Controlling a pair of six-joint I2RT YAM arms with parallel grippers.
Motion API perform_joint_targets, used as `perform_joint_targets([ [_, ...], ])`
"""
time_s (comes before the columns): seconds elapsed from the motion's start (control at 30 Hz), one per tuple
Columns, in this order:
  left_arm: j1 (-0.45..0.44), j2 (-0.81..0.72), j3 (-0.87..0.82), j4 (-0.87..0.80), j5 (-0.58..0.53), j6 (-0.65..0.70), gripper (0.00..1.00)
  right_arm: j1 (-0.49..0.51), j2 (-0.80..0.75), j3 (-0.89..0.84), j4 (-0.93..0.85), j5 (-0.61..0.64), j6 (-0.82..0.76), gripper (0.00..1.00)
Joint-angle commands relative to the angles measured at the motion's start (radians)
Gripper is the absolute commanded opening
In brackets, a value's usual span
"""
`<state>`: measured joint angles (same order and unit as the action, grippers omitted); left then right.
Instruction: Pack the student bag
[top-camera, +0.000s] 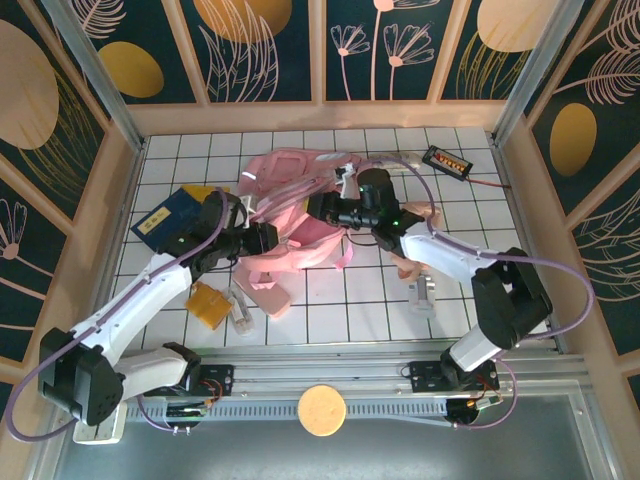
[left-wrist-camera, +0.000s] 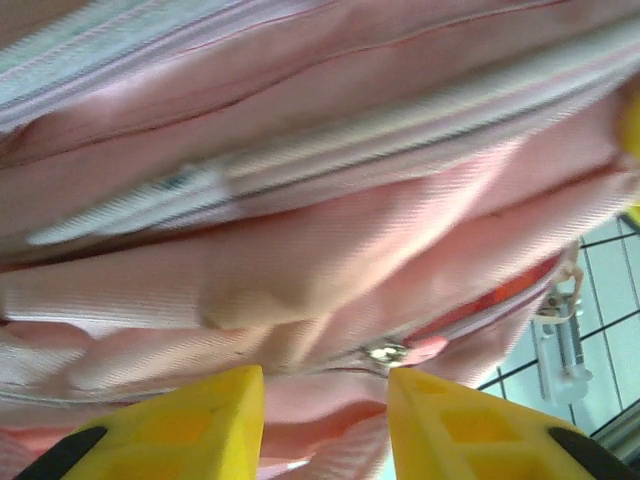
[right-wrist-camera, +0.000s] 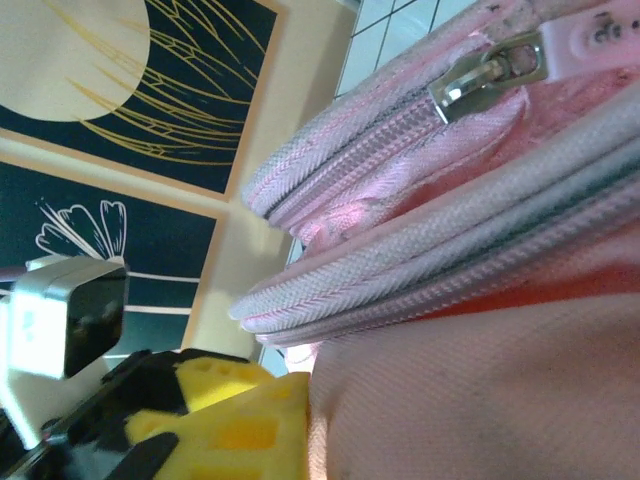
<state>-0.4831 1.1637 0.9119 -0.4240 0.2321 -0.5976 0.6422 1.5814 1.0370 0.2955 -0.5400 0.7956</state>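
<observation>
The student bag (top-camera: 290, 205), a soft pink backpack, lies crumpled mid-table with its straps spread toward the front. My left gripper (top-camera: 264, 240) is at its left lower side. In the left wrist view that gripper (left-wrist-camera: 325, 390) is open, its yellow fingers apart, with pink fabric and a metal zipper pull (left-wrist-camera: 385, 352) just beyond the tips. My right gripper (top-camera: 318, 208) reaches in from the right onto the bag's middle. One of its yellow fingers (right-wrist-camera: 245, 425) presses against pink fabric (right-wrist-camera: 480, 390). The fabric hides the other finger. A zipper slider (right-wrist-camera: 490, 72) sits on the piping above.
A blue book (top-camera: 170, 215) lies left of the bag. In front are an orange item (top-camera: 207, 303), a clear small item (top-camera: 240, 312) and a flat pink pencil case (top-camera: 265, 295). A beige pouch (top-camera: 405, 265), a small grey item (top-camera: 423, 295) and a black device (top-camera: 447, 160) lie to the right.
</observation>
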Motion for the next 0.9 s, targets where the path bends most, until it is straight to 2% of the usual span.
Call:
perform_joint_targets([
  [0.0, -0.01, -0.006, 0.052, -0.016, 0.037, -0.068, 0.41, 0.036, 0.022, 0.122, 0.106, 0.0, -0.001, 0.15],
  [0.13, -0.023, 0.027, 0.103, -0.13, 0.042, -0.155, 0.42, 0.073, 0.062, 0.184, 0.062, 0.038, -0.002, 0.15],
  [0.17, -0.029, 0.037, 0.115, -0.161, 0.041, -0.157, 0.46, 0.08, 0.069, 0.197, 0.05, 0.052, -0.001, 0.15],
  [0.23, -0.032, 0.045, 0.136, -0.219, 0.005, -0.163, 0.53, 0.102, 0.084, 0.231, 0.026, 0.088, -0.006, 0.16],
  [0.37, -0.032, 0.065, 0.164, -0.286, -0.085, -0.154, 0.54, 0.147, 0.109, 0.282, 0.002, 0.158, -0.008, 0.16],
  [0.63, -0.032, 0.092, 0.13, -0.296, -0.18, -0.149, 0.58, 0.207, 0.13, 0.299, 0.04, 0.188, 0.015, 0.15],
  [0.87, -0.031, 0.103, 0.121, -0.293, -0.264, -0.132, 0.57, 0.235, 0.132, 0.295, 0.081, 0.189, 0.042, 0.14],
])
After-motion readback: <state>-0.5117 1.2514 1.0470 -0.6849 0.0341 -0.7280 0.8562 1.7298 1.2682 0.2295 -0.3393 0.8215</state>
